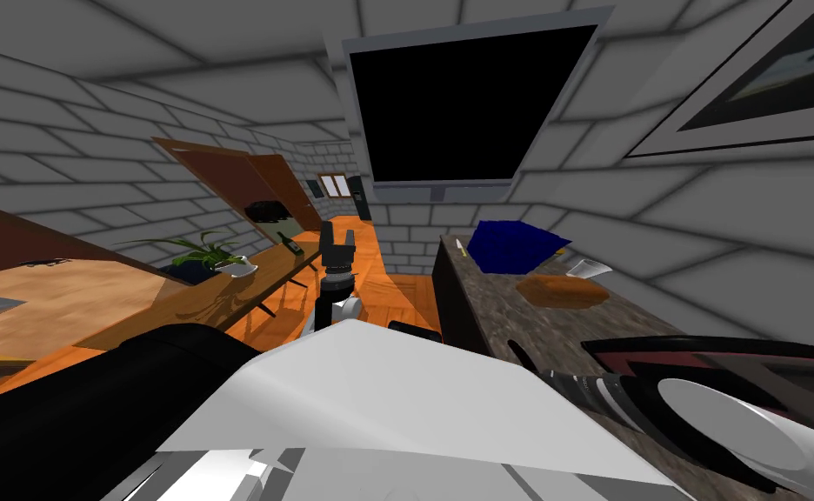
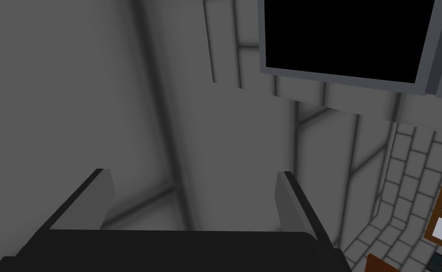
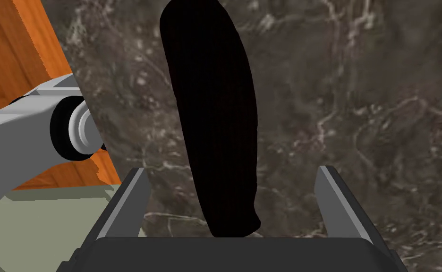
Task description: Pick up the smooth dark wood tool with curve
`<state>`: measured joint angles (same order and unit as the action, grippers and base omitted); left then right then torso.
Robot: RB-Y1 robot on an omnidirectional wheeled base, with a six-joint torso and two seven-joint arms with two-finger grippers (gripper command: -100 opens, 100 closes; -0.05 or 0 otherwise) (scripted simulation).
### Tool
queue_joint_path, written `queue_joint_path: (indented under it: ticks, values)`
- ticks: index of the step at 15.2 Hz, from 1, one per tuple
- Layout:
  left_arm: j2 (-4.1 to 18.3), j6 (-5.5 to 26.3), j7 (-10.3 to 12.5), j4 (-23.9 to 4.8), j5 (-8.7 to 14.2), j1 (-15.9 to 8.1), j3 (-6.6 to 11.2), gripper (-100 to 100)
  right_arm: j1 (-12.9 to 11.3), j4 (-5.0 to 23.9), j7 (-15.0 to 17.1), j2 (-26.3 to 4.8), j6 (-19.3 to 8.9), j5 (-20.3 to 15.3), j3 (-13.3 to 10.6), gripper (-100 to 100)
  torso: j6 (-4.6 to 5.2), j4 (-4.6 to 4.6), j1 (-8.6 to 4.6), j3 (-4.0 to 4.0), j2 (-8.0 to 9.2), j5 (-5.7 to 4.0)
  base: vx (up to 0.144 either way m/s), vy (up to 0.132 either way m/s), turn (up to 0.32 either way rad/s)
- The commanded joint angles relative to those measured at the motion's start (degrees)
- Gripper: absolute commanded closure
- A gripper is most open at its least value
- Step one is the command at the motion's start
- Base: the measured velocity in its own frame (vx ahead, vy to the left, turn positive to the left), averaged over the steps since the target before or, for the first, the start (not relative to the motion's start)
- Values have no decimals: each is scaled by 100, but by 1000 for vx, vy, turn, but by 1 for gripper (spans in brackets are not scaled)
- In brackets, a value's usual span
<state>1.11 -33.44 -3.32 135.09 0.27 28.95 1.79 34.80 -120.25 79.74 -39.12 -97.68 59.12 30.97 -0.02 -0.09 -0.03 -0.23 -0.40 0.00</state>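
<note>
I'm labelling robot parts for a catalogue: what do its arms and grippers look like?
The left gripper and right gripper match: two thin, light grey, blade-like fingers rising from a dark box. The right forearm is white with a black, ribbed section; the left arm is dark and white.

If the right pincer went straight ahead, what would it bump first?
The right pincer would likely meet the black curved tool first, lying between its open fingers on the marbled counter.

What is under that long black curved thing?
The black curved thing lies on a dark veined counter, between the open fingers of the right tool. Whatever lies directly beneath it is covered.
</note>
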Motion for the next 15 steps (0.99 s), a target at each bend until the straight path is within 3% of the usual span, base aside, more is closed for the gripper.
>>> queue_joint_path:
  ticks: [1, 3, 4, 8, 9, 10, 14, 15]
  values:
    - [0, 0, 0, 0, 0, 0, 0, 0, 29, -31, 106, -36, -219, 98, 31, -100, 0, 0, 0, 0, 0, 0, 89, -2, 24]
    - [0, 0, 0, 0, 0, 0, 0, 0, 27, -21, 77, -31, -170, 83, 31, -100, 1, 0, 3, 1, 2, 0, 57, 8, 8]
    - [0, 0, 0, 0, 0, 0, 0, 0, -10, 168, -53, 24, -55, -15, -43, -100, 1, 1, 4, 5, 10, 0, 6, 15, 16]
    - [0, 0, 0, 0, 0, -1, 0, 0, -68, 455, -265, 111, 158, -174, -157, -100, 2, 9, 12, 24, 42, 1, -21, 29, 12]
    - [0, 0, 0, 0, 0, -1, -1, 0, -59, 371, -184, 83, 85, -130, -131, -100, 2, 10, 13, 26, 45, 2, -14, 22, 2]
    - [0, 0, 0, 0, 0, -1, 0, 0, -65, 396, -210, 86, 107, -139, -138, 100, 2, 10, 11, 26, 44, 2, -5, 8, -2]
    - [0, 0, 0, 0, 0, -1, 0, 0, -66, 391, -219, 84, 109, -139, -140, 100, 6, 8, 3, 22, 39, 0, 0, 0, 0]
    - [0, 0, 0, 0, 0, -1, 0, 0, -20, 216, -88, 39, -20, -41, -62, 100, 5, 8, 2, 22, 39, 0, 8, -16, -21]
